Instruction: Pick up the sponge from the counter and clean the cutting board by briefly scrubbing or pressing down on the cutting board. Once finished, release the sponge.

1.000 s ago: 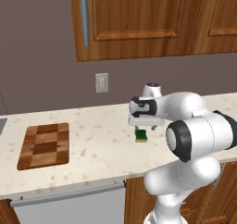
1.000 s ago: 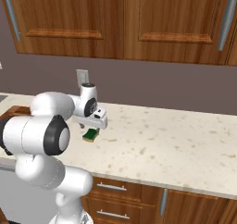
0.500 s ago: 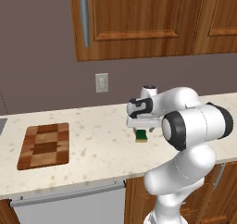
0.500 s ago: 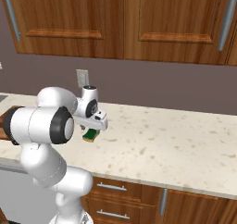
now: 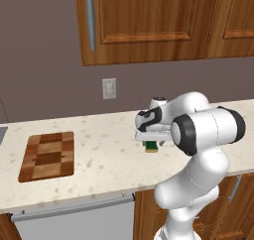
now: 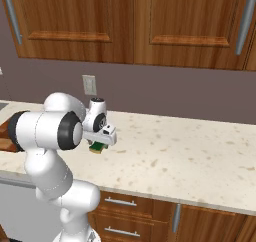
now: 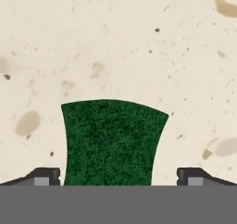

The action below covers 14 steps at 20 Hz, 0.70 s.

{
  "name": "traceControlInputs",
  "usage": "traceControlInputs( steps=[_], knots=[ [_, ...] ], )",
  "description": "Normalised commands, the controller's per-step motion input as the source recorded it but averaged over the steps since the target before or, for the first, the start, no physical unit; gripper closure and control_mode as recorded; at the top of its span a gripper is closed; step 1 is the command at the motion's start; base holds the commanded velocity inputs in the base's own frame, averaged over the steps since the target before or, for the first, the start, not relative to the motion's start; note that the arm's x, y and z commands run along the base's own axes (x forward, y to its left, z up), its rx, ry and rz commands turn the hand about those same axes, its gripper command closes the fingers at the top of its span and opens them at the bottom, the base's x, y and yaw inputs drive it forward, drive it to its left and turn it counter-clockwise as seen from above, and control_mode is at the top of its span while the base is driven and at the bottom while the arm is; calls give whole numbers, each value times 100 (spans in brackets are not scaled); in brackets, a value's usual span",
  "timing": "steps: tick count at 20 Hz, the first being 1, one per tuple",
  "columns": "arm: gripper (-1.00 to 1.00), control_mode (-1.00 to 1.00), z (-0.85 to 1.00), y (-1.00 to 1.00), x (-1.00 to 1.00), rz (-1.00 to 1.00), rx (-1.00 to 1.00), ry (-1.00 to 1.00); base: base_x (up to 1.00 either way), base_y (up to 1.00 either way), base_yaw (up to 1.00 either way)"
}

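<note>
The gripper (image 7: pixel 118 174) hangs straight over the sponge (image 7: pixel 112 142), its two tips spread wide with bare counter (image 7: pixel 139 47) showing between each tip and the green block, so nothing is grasped. In the left base view the cutting board (image 5: pixel 47 155) lies at the left-centre of the frame, the sponge (image 5: pixel 151 146) near the middle. The pick-up step is in hand. How low the tips sit is hard to judge; next they probably must drop and close.

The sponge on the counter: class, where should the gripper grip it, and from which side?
From straight above. The sponge lies flat on the counter, green face up, between the open gripper fingertips. Close on its two opposite side faces, which look narrower than the gap.
</note>
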Motion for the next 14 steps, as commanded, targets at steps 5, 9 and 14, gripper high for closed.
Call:
traceControlInputs(
  steps=[5,9,14],
  knots=[
    [-100,-100,-14,0,0,0,0,0,0,0,0],
    [-100,-100,-6,0,0,0,0,0,0,0,0],
    [-100,-100,-7,0,6,0,0,0,0,0,0]
  ],
)
